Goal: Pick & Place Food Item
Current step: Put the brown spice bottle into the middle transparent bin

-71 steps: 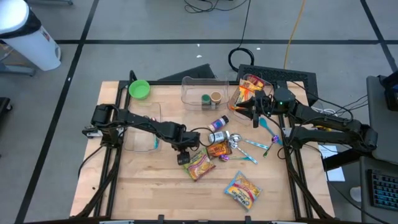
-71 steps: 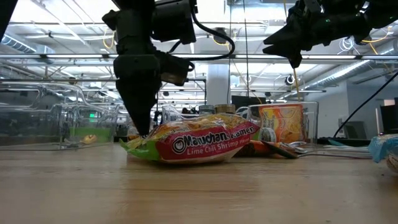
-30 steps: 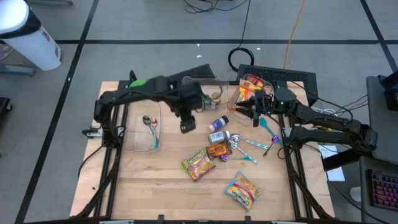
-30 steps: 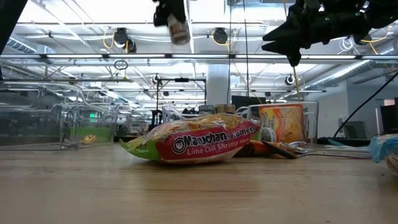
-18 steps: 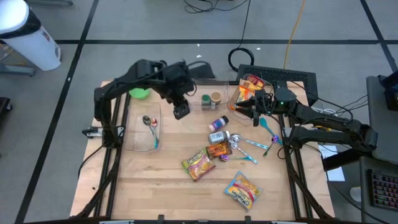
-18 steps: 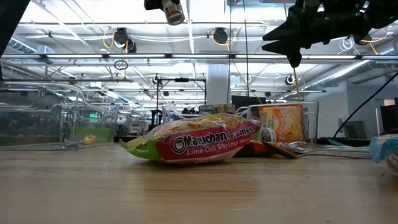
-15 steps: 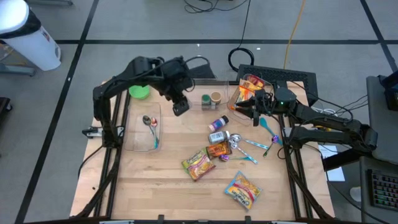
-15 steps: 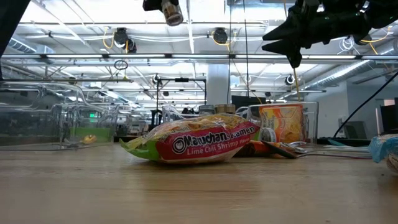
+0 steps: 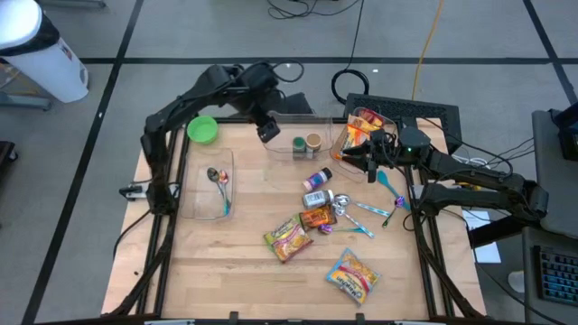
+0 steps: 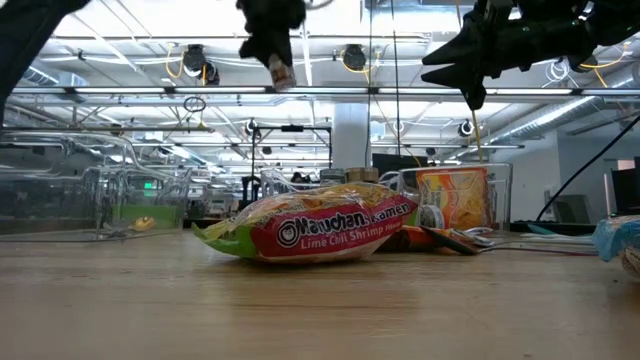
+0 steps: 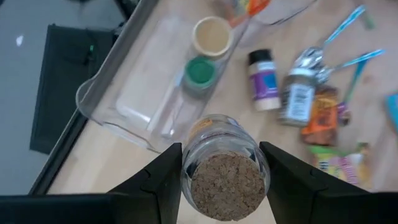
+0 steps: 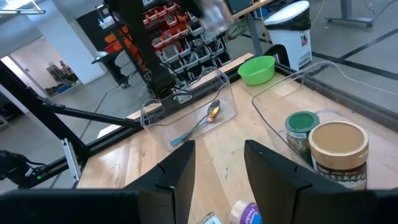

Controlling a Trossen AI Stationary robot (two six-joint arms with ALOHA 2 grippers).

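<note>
- Spice jar: pinched between the left gripper fingers, carried high in the air above the near edge of the clear bin at the table's far side; seen in the low view well up over the ramen packet.
- Could slip out: smooth glass walls, a grip only on the sides, jar hanging bottom-down with nothing beneath it. Likely to crack or bounce off the bin rim if dropped from this height.
- Could miss the bin: jar sits over the rim rather than over the open middle, so a release now might land it on the rim or outside on the wood.
- Could knock over the two jars already standing inside, the green-lidded jar and the tan-lidded jar, if lowered too close to them.
- Looks like a short, round, clear glass jar, with a brown cork-like lid facing the wrist camera; small label on the side.
- Right gripper waiting beside the second clear bin holding snack packets; fingers spread apart, nothing between them.
- Elsewhere on the table: purple-label spice bottle and more packets, well apart from the carry path.
</note>
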